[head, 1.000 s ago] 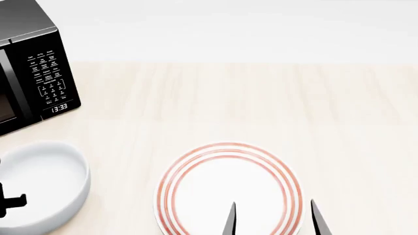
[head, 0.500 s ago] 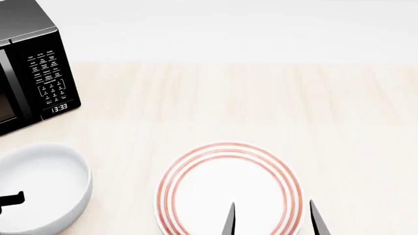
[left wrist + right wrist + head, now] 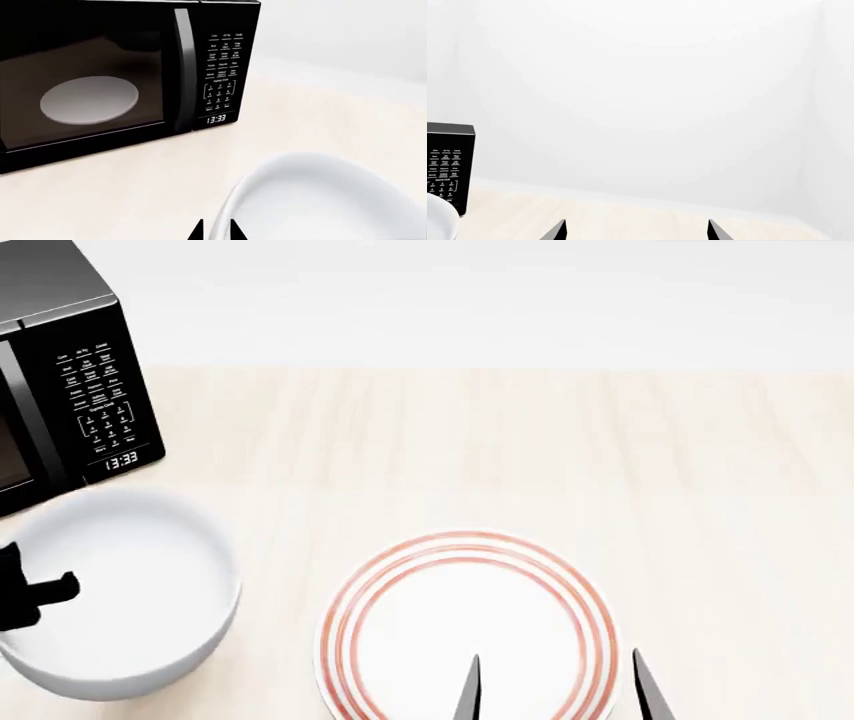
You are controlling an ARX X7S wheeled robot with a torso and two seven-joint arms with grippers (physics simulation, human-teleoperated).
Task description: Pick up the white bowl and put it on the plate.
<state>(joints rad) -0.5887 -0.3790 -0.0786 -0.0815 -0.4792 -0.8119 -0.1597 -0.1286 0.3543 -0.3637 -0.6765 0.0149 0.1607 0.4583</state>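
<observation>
Head view: one white bowl (image 3: 114,595) at the table's (image 3: 534,440) left, near one red-ringed plate (image 3: 467,625) but apart from it. One black microwave (image 3: 67,380) behind the bowl reflects one pale disc (image 3: 90,99). Left claw (image 3: 215,231) pinches the bowl's rim. Right claw (image 3: 557,690) spread, holding nothing, tips over the plate's near edge.

You get bright, even, diffuse light in all three views, sharp to the edges with no blur, only a faint soft shadow under the white bowl (image 3: 114,595), a dim reflection in the microwave (image 3: 127,75) door, and pale washed-out walls.
</observation>
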